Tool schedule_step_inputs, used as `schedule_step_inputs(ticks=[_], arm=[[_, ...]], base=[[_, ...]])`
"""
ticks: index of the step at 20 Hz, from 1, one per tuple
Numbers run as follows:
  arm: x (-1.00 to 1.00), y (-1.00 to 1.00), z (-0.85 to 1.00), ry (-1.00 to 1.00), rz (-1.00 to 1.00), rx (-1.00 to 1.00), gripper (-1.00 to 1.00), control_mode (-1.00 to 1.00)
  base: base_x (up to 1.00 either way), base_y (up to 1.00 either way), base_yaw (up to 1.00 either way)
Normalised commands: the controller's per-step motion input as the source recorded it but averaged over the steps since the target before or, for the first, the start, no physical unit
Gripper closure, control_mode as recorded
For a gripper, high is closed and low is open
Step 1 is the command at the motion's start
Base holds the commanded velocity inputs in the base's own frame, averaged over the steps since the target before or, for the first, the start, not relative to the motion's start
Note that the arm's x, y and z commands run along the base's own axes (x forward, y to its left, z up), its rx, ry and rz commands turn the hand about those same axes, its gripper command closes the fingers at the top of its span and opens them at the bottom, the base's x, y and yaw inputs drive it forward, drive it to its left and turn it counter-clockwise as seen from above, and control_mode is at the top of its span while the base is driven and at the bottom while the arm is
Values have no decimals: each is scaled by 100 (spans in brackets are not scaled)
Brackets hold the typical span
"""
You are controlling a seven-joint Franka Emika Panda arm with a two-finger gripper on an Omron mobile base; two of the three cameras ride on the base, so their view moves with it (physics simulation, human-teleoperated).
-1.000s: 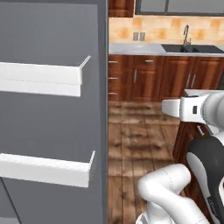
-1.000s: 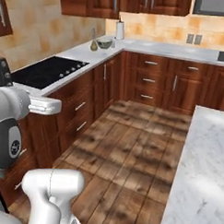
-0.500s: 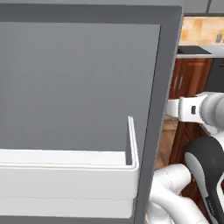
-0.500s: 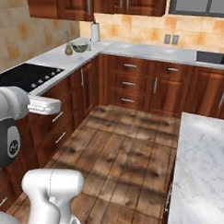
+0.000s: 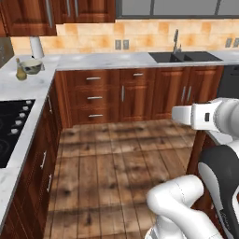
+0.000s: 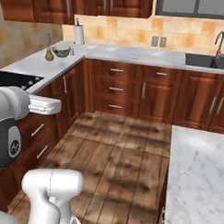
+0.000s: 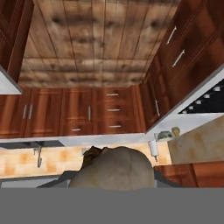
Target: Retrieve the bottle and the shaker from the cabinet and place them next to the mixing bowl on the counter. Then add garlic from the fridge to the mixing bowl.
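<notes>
The fingers are clamped on the garlic (image 7: 113, 168), so the carrying step is in hand. The bowl (image 5: 32, 66) waits on the far counter (image 5: 93, 60), beside the bottle (image 5: 20, 71); next comes the approach.

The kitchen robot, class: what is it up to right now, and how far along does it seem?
The gripper is shut on a garlic bulb, carried above the wooden floor. On the far corner of the counter the mixing bowl stands with the bottle beside it, near a paper-towel roll. The shaker is too small to pick out. The garlic is not yet in the bowl, which is across the room from the arm.
</notes>
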Motion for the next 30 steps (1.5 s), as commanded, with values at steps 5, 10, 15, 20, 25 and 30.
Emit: schedule_step_inputs(ticks=[5,10,15,20,25,30], arm=[[0,0,0,0,0,0,100,100],[0,0,0,0,0,0,100,100],[0,0,0,0,0,0,100,100],[0,0,0,0,0,0,100,100],[0,0,0,0,0,0,100,100],[0,0,0,0,0,0,100,100]], base=[[76,0,-11],[78,0,-7],[83,0,-3],[80,0,0],[75,0,0],[71,0,1]])
